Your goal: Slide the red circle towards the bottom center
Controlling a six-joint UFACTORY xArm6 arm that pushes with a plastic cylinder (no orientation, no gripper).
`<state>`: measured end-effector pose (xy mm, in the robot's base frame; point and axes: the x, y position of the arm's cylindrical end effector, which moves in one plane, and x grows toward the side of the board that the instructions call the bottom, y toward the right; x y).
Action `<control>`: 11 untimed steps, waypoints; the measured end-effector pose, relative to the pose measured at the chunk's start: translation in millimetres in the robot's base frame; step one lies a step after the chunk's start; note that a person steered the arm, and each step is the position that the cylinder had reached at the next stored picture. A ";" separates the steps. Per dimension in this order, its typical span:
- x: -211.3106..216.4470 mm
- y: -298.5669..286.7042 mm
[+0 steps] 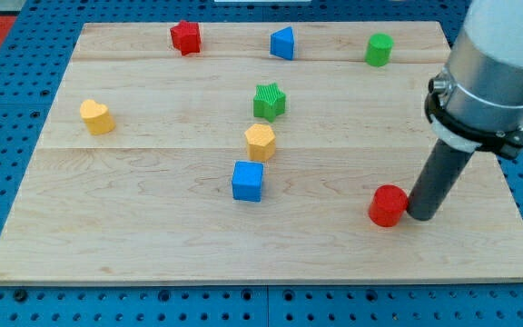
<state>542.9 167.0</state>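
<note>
The red circle [388,205] is a short red cylinder on the wooden board [152,227], at the view's lower right. My tip [421,216] rests on the board just to the right of the red circle, touching or nearly touching its right side. The dark rod rises from there to the arm's grey body at the view's upper right.
A blue cube [248,181] sits left of the red circle, with a yellow hexagon [260,142] and a green star [269,101] above it. A yellow heart [97,117] is at the left. A red star [186,37], blue triangle [282,43] and green cylinder [379,49] line the top.
</note>
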 end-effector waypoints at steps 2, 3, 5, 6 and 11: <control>-25.9 11.6; -26.3 -14.3; 21.4 -92.6; 53.4 -92.0; 33.4 -145.9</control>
